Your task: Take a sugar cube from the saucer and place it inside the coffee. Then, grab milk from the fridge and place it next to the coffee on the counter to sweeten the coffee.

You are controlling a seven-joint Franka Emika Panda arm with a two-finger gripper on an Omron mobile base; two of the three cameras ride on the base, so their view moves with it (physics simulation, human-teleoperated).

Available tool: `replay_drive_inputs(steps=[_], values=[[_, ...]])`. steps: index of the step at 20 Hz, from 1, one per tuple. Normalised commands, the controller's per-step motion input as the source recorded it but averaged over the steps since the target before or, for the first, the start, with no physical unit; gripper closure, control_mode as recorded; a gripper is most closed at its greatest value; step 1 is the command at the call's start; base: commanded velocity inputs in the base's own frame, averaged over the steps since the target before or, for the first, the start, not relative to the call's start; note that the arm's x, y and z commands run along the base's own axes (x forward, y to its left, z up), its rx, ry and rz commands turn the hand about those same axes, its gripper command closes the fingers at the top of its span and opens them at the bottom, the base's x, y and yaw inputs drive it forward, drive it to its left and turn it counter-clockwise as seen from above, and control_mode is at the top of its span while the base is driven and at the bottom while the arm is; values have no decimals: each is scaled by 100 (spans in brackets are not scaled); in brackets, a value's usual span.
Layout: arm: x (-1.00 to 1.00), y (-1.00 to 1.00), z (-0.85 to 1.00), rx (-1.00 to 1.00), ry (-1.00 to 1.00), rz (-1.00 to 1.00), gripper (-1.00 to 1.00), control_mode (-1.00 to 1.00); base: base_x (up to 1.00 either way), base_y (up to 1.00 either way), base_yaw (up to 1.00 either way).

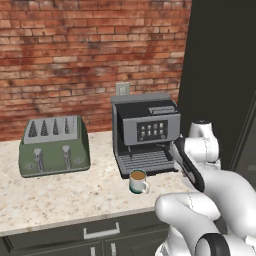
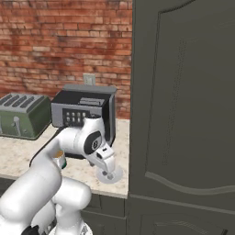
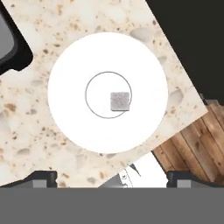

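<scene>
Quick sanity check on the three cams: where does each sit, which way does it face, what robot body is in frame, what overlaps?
Left base view: behind the arm on its left, facing forward and down at the counter, toaster, espresso machine and the coffee; arm at lower right.
Right base view: behind on its right, facing the fridge; arm at lower left, gripper over the saucer.
Hand view: looks straight down on the saucer and sugar cube; fingertips at bottom.
Shared: both base views show counter, toaster, espresso machine.

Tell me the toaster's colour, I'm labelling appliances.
Muted green toaster with a silver top, clearest in the left base view.
</scene>
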Motion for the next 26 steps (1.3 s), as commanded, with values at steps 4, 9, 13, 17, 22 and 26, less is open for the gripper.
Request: replay_drive_inputs(steps=[4,9,13,17,22,26], values=[[6,-19,-30,-10,-1,0,-100,-100,0,0,0],[8,-11,-27,-8,0,0,-100,-100,0,0,0],[14,-12,-24,-5,0,0,-100,-100,0,0,0],[18,-4,-22,-1,0,0,-100,-100,0,0,0],[10,0,-31,0,0,0,-100,-100,0,0,0],[6,0,-40,0,0,0,-100,-100,0,0,0]])
